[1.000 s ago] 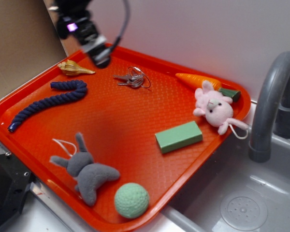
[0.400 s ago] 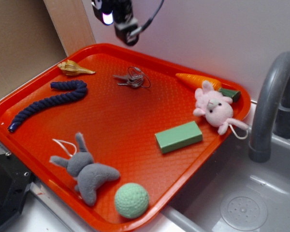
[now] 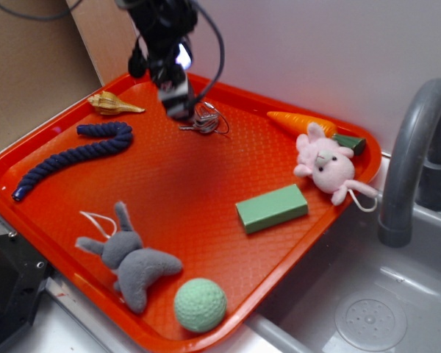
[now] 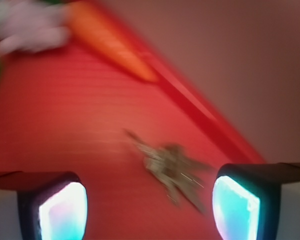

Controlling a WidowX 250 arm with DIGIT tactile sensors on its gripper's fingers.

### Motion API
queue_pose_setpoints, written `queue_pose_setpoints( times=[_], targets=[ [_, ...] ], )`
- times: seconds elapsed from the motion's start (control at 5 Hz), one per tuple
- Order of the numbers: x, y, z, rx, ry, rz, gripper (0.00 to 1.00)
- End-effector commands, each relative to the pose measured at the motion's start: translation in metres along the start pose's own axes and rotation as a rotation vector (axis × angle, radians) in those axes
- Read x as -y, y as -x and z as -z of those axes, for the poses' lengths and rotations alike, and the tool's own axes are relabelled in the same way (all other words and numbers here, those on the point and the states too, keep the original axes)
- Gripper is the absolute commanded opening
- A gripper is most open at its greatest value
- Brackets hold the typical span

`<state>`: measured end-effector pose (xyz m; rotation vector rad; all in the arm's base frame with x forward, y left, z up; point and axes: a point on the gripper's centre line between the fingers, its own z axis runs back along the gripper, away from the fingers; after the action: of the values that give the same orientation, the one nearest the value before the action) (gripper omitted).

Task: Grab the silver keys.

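Note:
The silver keys (image 3: 203,120) lie on the orange tray (image 3: 184,191) near its far rim, a small grey bunch on thin wire rings. My gripper (image 3: 178,109) hangs just left of them and partly covers their left end. In the blurred wrist view the keys (image 4: 172,167) lie on the tray between my two fingers, nearer the right pad (image 4: 236,207). The gripper (image 4: 150,210) stands open, wide apart, and nothing is held.
Also on the tray: a tan seashell (image 3: 114,104), blue rope (image 3: 77,154), grey plush (image 3: 132,257), green ball (image 3: 200,304), green block (image 3: 272,207), pink bunny (image 3: 327,165) and carrot (image 3: 301,122). A grey faucet (image 3: 415,154) and sink stand at right. A wall rises behind.
The arm swung from the tray's back left up toward the wall, then came down to the keys' left side. The keys and other things have not moved.

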<state>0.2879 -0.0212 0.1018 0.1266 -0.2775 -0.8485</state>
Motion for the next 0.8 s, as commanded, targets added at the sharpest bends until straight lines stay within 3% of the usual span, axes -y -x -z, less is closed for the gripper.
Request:
queue_pose_setpoints(
  times=[0.0,0.4,0.6],
  targets=[
    [-0.023,-0.003,-0.001,0.091,0.231,0.422,1.00],
    [-0.011,-0.021,0.030,0.046,0.204,0.506,1.00],
    [-0.014,-0.028,0.049,0.012,0.134,0.392,0.00]
  ],
)
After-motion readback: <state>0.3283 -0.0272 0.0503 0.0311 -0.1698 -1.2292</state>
